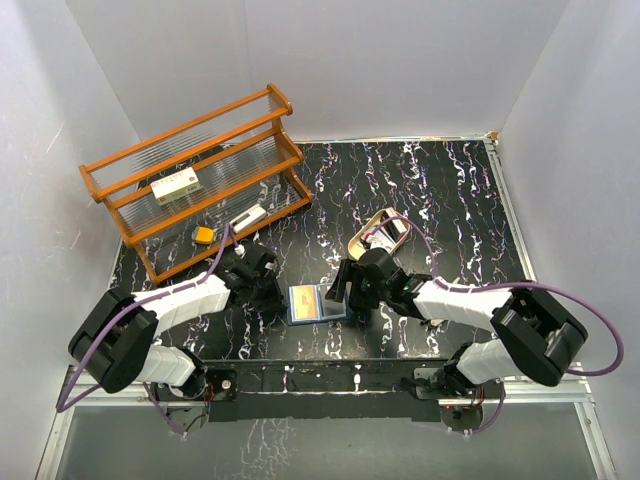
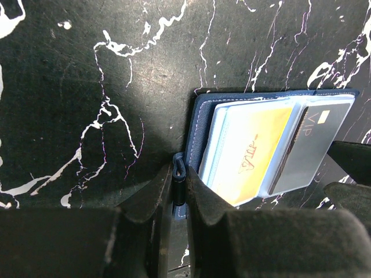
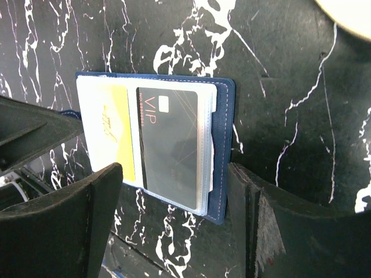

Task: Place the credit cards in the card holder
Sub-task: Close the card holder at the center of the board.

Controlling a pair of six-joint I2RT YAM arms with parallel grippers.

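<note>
The left pincer [image 2: 179, 186] is pressed together on a small navy tab at the edge of the holder [image 2: 200, 124], its two fingers [image 2: 152, 200] meeting on either side of that tab. The right pincer [image 3: 174, 176] stands spread wide. Its fingers [image 3: 101, 214] straddle the open holder from the other side, and it grips nothing. Whether they touch the holder cannot be told.

There is one holder [image 1: 300, 315], lying open on the bench [image 1: 450, 200] at 6 o'clock of the bench's middle, between the two pincers. Two cards lie on its inner face: one gold card [image 3: 109, 124] and one grey card [image 3: 171, 145] marked VIP. A pale strip of the holder separates the grey card from the gold card. Each sits in a clear pocket.

One oval tray [image 1: 372, 228] sits at 1 o'clock of the holder. One wooden rack [image 1: 120, 165] stands at 10 o'clock, with a white box [image 1: 177, 186] on a shelf.
</note>
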